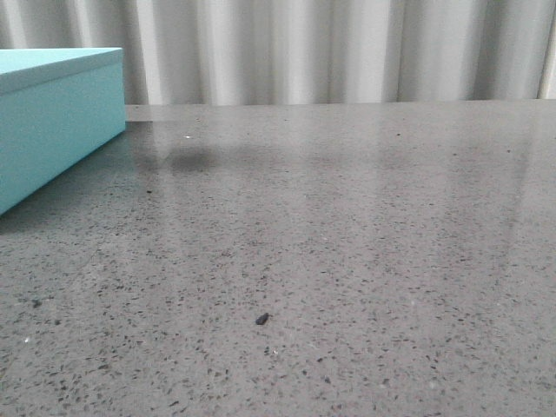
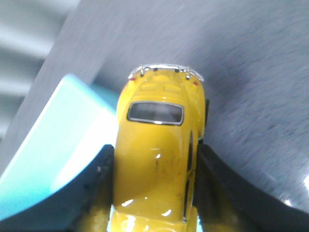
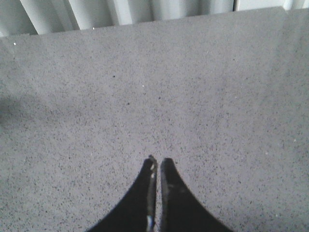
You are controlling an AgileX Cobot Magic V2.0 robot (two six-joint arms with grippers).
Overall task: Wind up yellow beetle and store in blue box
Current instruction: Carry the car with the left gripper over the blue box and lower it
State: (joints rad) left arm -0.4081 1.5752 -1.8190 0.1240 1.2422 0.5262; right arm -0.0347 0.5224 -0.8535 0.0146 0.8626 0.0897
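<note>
In the left wrist view my left gripper (image 2: 153, 154) is shut on the yellow beetle (image 2: 157, 145), with a black finger pressed on each side of its glossy body. The car is held up above the table, its chrome bumper pointing away from the fingers. The blue box (image 2: 58, 145) lies below and beside the car in that view, and its top is open. In the front view the blue box (image 1: 52, 122) stands at the far left of the table; neither gripper nor the car shows there. My right gripper (image 3: 158, 162) is shut and empty above bare tabletop.
The grey speckled table (image 1: 330, 252) reaches back to a pale pleated curtain (image 1: 330, 48). A small dark speck (image 1: 261, 319) lies on the table near the front middle.
</note>
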